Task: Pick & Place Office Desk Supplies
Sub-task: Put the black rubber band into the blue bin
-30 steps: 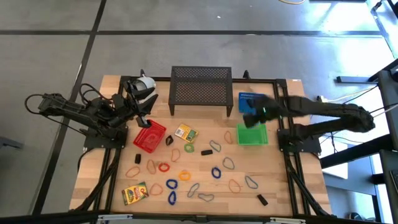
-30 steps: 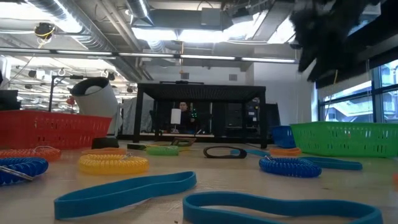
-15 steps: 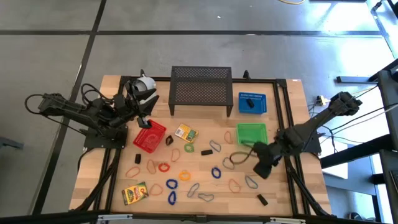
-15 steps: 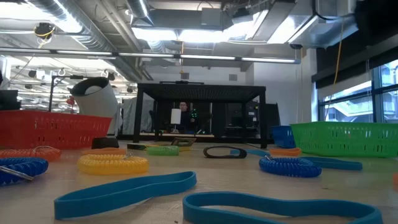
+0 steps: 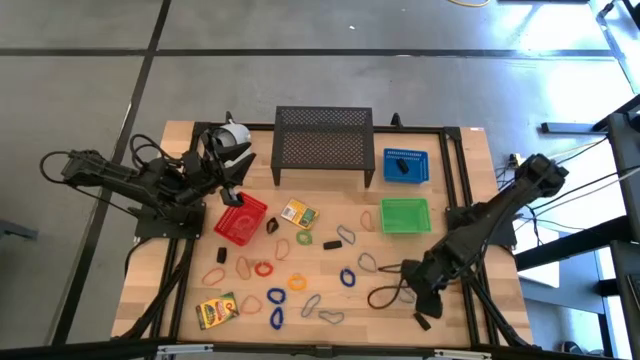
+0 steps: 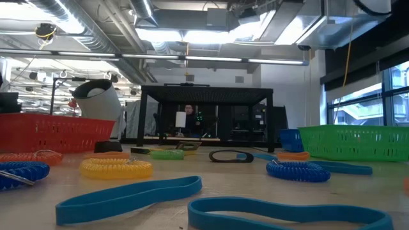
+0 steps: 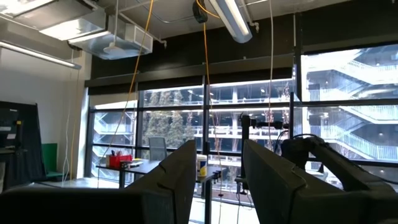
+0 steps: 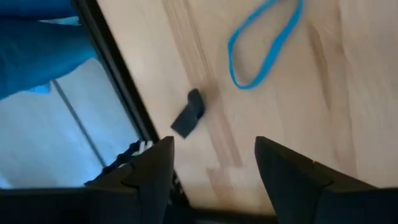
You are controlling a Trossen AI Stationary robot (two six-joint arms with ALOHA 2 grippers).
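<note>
Thin loops in blue (image 5: 348, 277), red (image 5: 263, 268), orange and grey lie scattered on the wooden table, with two printed boxes (image 5: 299, 213) (image 5: 217, 310). My right gripper (image 5: 424, 303) hangs open over the near right part, pointing down. Just beyond its fingers a small black block (image 8: 188, 114) (image 5: 422, 321) lies flat by the table's black rail, and a blue loop (image 8: 264, 46) lies farther off. My left gripper (image 5: 232, 190) stands open above the red basket (image 5: 240, 219), pointing up into the room, with nothing between its fingers (image 7: 180, 180).
A black mesh shelf (image 5: 323, 143) stands at the far edge beside a white mug (image 5: 232, 138). A blue basket (image 5: 405, 166) with a black block in it and a green basket (image 5: 405, 215) sit far right. Black rails (image 5: 460, 200) run along both table sides.
My right gripper has swung from above the blue and green baskets toward the table's near edge and gone down, tipping over so that it points at the table near the black block. It has left the low view.
</note>
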